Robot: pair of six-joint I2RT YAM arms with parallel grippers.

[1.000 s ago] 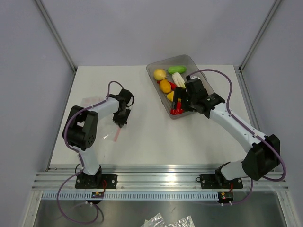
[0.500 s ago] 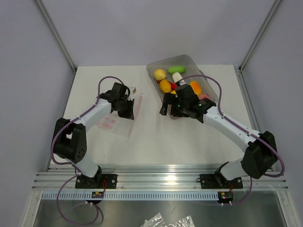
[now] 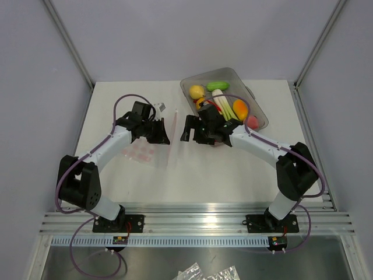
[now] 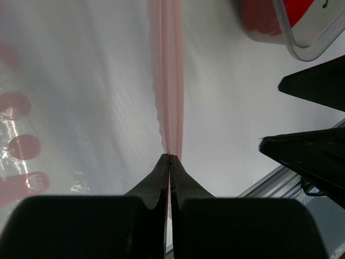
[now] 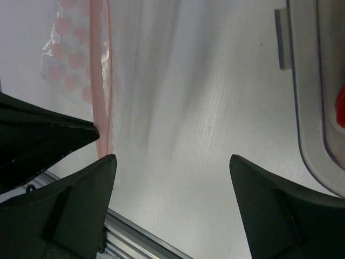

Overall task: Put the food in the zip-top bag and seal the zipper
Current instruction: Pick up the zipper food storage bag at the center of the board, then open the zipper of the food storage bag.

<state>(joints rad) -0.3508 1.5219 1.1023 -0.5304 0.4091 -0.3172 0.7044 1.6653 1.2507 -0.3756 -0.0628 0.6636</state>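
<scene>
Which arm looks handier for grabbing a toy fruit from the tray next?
Right. The right hand is open and empty beside the tray, while the left hand is pinched shut on the zipper.

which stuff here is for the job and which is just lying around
Job: bag; zipper, pinched in the shut left pincer; food; open right pincer.
Lying about: tray holding the food; crumpled plastic at the bottom of the top view.
</scene>
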